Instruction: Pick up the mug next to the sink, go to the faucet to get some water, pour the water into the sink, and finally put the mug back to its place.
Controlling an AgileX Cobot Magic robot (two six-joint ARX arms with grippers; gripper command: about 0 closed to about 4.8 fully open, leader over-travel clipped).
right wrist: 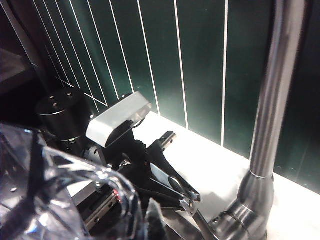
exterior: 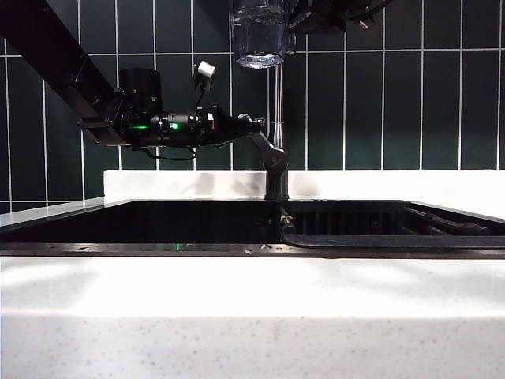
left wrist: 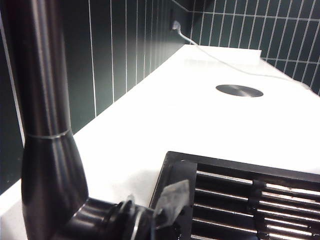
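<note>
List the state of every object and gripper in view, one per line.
Clear faceted glass mug: held high by the right gripper, under the spout.
Tall dark metal faucet: no stream in view.
Left gripper: shut at the grey lever handle.
Black rectangular sink: dark inside, rack on its right.

One clear faceted glass mug [exterior: 259, 35] hangs at twelve o'clock of the exterior view, and one tall dark metal faucet [exterior: 276, 162] stands at the centre with one angled grey lever handle [exterior: 263, 146]. One wide black rectangular sink [exterior: 142, 225] holds one black ribbed rack [exterior: 442, 223] at four o'clock. Two robot grippers show: the left gripper [exterior: 251, 120] at ten o'clock and the right gripper [exterior: 296, 20] at twelve, plus one round metal disc [left wrist: 239, 90] and one white cable [left wrist: 200, 47] on the white countertop.
</note>
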